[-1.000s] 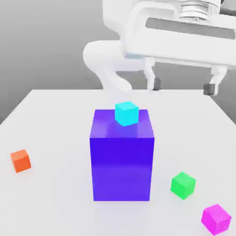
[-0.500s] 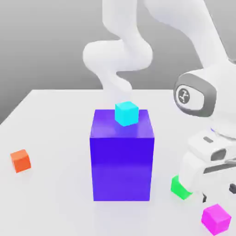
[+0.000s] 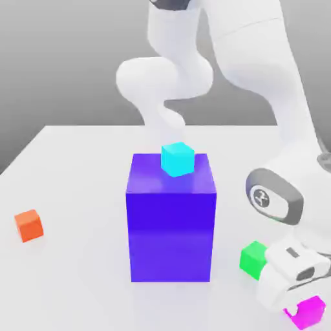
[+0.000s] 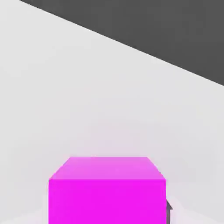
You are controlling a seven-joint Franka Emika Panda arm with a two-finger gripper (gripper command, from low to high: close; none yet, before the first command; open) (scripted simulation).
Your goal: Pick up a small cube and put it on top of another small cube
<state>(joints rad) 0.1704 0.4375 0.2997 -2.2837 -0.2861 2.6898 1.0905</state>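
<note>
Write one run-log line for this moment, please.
phase: grasping | gripper: low at magenta cube | magenta cube: on table | cyan cube: on blue block | stacked: no

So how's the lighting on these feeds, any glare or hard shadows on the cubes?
Exterior view: soft, even light; a pale sheen on the big blue block's top beside the cyan cube, and only faint shadows on the table. Hand view: the magenta cube looks flat and saturated, with a pinkish glow on the table around it.
</note>
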